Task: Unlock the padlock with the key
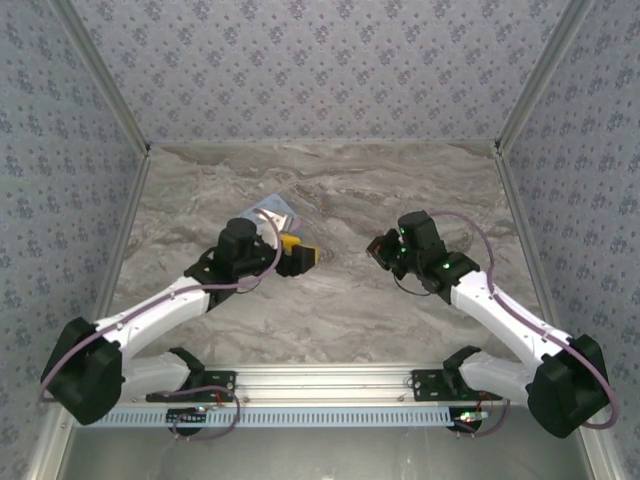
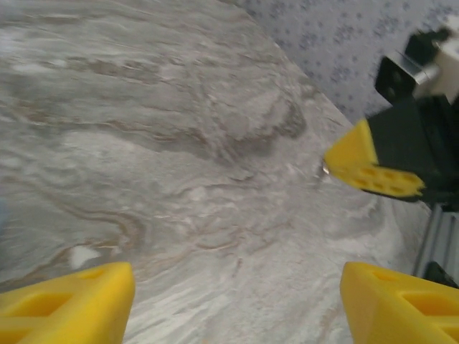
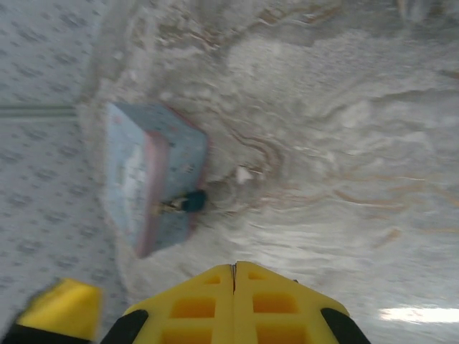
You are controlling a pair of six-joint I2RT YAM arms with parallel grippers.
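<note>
Left gripper [image 1: 300, 250]: arm reaches in over the marble table [image 1: 330, 310] towards the centre. In the left wrist view its yellow fingers [image 2: 68, 304] sit at the two bottom corners with a wide stretch of bare table between them, so I log the jaws as spread and holding nothing.

Right gripper [image 3: 233, 276]: in the overhead view it faces the left one across a gap, near but apart, both above the table. In its own wrist view the two yellow pads are pressed together, with only a thin seam between them. From the left wrist view I see one of its pads side-on, with a tiny metallic speck [image 2: 324, 170] at the tip. It is too small for me to tell whether that is the key, so I leave the key's place unconfirmed.

The padlock [image 3: 192, 202]: a small teal body, blurred, touching the edge of the pale-blue tin [image 3: 143, 172] on the side facing the right wrist camera. A thin, darker piece runs off it across the tin's rim. I cannot tell whether the padlock lies on the tin or leans against it.

Overhead, the tin lies just behind the left wrist, partly covered by it, and well apart from the right gripper
</note>
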